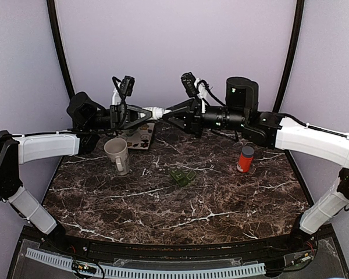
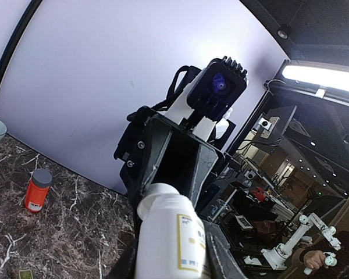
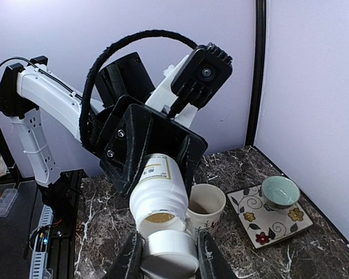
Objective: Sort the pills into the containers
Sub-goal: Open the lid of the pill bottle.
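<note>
A white pill bottle (image 1: 156, 111) with a yellow-edged label hangs in the air at the back of the table, between the two arms. My left gripper (image 2: 173, 256) is shut on the bottle's body (image 2: 171, 238). My right gripper (image 3: 168, 257) is shut on the white cap (image 3: 170, 253), which sits just off the bottle's open mouth (image 3: 157, 218). A yellowish surface shows inside the mouth; whether it is pills I cannot tell. In the top view the left gripper (image 1: 144, 114) and the right gripper (image 1: 167, 113) face each other tip to tip.
A beige mug (image 1: 117, 154) stands below the left arm, with a flowered square plate (image 1: 142, 138) behind it carrying a small pale green bowl (image 3: 280, 192). A red bottle with a grey cap (image 1: 245, 158) stands at the right. A dark green object (image 1: 182, 177) lies mid-table.
</note>
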Controlling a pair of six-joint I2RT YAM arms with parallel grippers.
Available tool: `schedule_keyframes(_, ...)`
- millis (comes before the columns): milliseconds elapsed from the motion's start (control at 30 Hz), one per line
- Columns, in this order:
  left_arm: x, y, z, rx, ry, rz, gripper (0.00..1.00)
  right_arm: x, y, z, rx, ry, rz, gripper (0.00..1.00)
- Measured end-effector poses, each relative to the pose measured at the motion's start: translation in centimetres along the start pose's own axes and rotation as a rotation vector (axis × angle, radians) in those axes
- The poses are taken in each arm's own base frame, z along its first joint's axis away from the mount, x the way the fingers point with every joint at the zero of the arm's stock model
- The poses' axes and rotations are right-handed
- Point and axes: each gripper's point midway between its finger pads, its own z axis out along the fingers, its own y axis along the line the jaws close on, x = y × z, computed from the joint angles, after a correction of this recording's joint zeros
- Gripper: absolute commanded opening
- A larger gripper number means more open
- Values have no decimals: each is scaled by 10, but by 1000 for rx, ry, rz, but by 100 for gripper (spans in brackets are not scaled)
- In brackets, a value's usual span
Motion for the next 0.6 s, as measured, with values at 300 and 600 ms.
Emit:
schedule_keyframes(300,-1,1,0,-7,-8,24,0,5,-5,-3,29,11,9,19)
schedule_keyframes(600,0,11,-1,-44,-21,42,0,1,-7,-19,69,-10,16,18)
